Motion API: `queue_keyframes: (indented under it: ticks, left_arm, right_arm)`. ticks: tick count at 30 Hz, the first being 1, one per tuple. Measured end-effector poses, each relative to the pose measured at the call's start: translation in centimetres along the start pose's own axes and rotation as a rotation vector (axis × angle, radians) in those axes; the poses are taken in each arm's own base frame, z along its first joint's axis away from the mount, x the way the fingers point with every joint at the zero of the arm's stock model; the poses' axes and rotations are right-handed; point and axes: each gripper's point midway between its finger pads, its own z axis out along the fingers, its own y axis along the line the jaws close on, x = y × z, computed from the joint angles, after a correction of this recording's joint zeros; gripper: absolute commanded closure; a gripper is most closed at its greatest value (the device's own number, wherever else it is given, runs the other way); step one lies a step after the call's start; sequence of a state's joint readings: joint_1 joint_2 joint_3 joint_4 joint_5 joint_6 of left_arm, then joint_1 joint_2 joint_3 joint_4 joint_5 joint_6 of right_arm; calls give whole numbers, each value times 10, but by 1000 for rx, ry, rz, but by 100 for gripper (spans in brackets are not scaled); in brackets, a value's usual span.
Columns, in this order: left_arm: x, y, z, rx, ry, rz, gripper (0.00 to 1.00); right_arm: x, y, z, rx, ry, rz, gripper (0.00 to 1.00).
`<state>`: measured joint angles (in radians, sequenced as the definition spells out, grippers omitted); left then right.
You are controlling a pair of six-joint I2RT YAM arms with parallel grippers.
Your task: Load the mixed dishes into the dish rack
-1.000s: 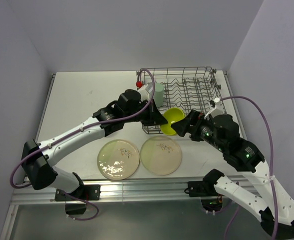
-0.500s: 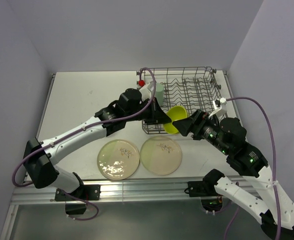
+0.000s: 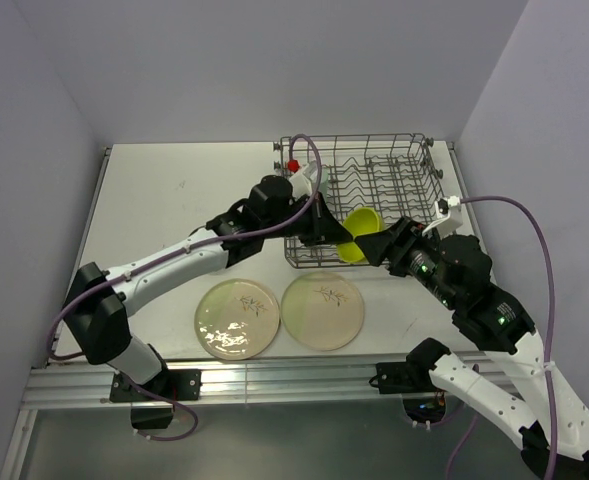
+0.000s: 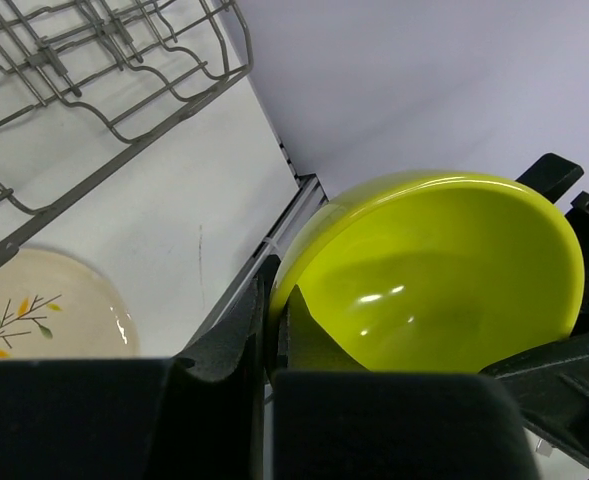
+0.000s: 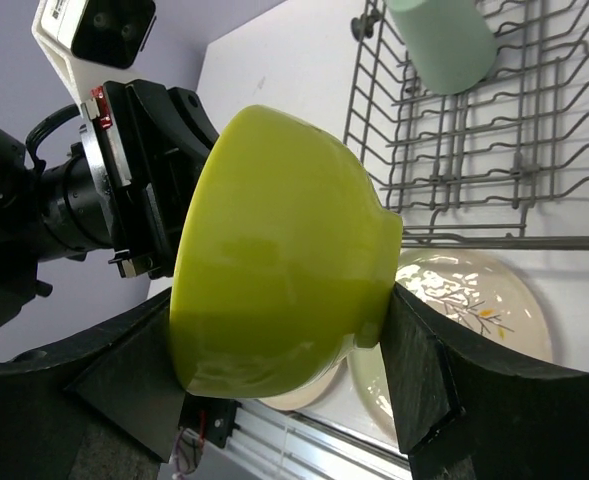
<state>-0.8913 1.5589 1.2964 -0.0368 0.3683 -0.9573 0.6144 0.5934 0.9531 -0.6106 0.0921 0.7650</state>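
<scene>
The lime-green bowl [image 3: 360, 230] hangs on its side above the near edge of the dish rack [image 3: 379, 178]. My left gripper [image 3: 335, 238] is shut on the bowl's rim [image 4: 274, 300], one finger inside and one outside. My right gripper [image 3: 376, 246] spans the bowl [image 5: 274, 250] from outside, one pad at its rim side and the other against its foot, with no gap showing. Two cream plates with leaf sprigs [image 3: 236, 318] [image 3: 322, 310] lie flat in front of the rack. A pale mint-green cup [image 5: 439, 40] lies in the rack [image 5: 494, 150].
The rack's tines [image 4: 114, 60] stand close behind the bowl. A purple cable [image 3: 519, 215] loops over the right arm. The grey wall [image 3: 534, 100] rises just right of the rack. A metal rail [image 3: 274, 375] marks the table's near edge.
Both arms have carried the bowl slightly sideways. The right gripper's fingers have narrowed around the bowl. The left grip on the rim is unchanged.
</scene>
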Motion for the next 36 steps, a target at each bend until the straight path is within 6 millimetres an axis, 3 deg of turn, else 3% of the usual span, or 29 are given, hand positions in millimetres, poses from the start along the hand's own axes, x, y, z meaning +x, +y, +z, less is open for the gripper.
queue_keyframes:
  ticks: [5, 6, 8, 9, 14, 18, 30, 36]
  left_arm:
    - [-2, 1, 11, 18, 13, -5, 97]
    - [-2, 1, 13, 22, 14, -5, 86]
    - [-3, 2, 17, 24, 17, -9, 75]
    - [-3, 2, 20, 25, 20, -16, 65]
    - [-1, 1, 39, 46, 53, -32, 56]
    - [-2, -2, 49, 69, 66, -42, 36]
    - [-4, -8, 52, 87, 73, -34, 14]
    - [-8, 0, 44, 67, 61, -34, 11]
  right_arm:
    - [-4, -8, 2, 41, -26, -9, 100]
    - [-5, -9, 2, 47, -31, -10, 100]
    - [-6, -12, 3, 60, -37, -23, 100]
    - [-6, -12, 3, 62, -36, -29, 100]
    - [-3, -16, 9, 86, -15, -57, 100]
    - [0, -23, 11, 120, -3, -71, 100]
    - [0, -42, 9, 210, -16, -90, 100]
    - [0, -50, 8, 249, -17, -101, 100]
